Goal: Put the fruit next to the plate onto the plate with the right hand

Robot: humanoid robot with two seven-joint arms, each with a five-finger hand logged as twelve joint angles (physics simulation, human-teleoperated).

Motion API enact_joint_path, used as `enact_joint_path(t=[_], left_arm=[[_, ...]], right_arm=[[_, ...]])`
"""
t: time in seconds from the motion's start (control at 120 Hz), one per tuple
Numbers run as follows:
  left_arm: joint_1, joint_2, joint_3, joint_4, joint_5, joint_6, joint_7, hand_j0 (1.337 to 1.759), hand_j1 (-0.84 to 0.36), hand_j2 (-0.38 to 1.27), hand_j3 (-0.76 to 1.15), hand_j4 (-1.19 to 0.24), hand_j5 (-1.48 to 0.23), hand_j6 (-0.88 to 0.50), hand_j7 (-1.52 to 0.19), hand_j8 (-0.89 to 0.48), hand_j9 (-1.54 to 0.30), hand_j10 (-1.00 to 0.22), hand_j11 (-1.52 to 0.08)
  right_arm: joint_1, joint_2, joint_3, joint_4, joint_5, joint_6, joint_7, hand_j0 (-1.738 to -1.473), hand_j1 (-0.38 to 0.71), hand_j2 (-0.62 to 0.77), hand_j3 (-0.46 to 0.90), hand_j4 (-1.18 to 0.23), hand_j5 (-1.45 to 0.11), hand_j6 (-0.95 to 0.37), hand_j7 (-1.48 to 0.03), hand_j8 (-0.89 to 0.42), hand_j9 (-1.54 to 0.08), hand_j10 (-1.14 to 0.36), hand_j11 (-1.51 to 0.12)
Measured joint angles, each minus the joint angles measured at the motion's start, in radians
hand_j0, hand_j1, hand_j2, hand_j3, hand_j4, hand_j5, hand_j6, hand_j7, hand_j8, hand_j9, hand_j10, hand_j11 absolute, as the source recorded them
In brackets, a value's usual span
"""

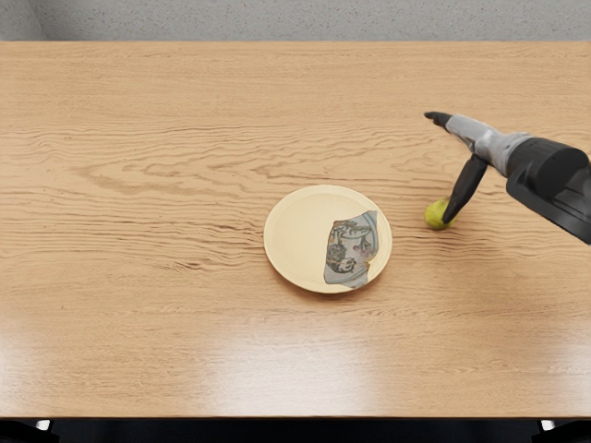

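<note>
Lying beside one plate (294, 233) — one green fruit (433, 215); right hand (482, 146) fingers (464, 189) spread, gripping nothing.

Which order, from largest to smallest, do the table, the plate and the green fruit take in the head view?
Largest to smallest:
1. table
2. plate
3. green fruit
No two look alike in size.

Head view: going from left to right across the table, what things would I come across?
Plate → green fruit → right arm, which comes in from the right edge. Its fingers overlap the fruit, so they have no clear place in the order.
</note>
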Motion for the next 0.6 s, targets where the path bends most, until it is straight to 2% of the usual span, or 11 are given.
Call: enact_joint_path(t=[0.242, 0.6], left_arm=[[0.000, 0.000, 0.000, 0.000, 0.000, 0.000, 0.000, 1.658, 0.35, 0.00, 0.00, 0.00, 0.00, 0.00, 0.00, 0.00, 0.00, 0.00, 0.00], [0.000, 0.000, 0.000, 0.000, 0.000, 0.000, 0.000, 1.658, 0.35, 0.00, 0.00, 0.00, 0.00, 0.00, 0.00, 0.00, 0.00, 0.00, 0.00]], right_arm=[[-0.024, 0.145, -0.026, -0.141, -0.036, -0.013, 0.000, -1.658, -0.35, 0.00, 0.00, 0.00, 0.00, 0.00, 0.00, 0.00, 0.00, 0.00, 0.00], [-0.061, 0.154, -0.029, -0.177, -0.055, -0.018, 0.000, -1.658, -0.34, 0.00, 0.00, -0.01, -0.01, -0.01, -0.01, -0.01, -0.01, -0.01, -0.01]])
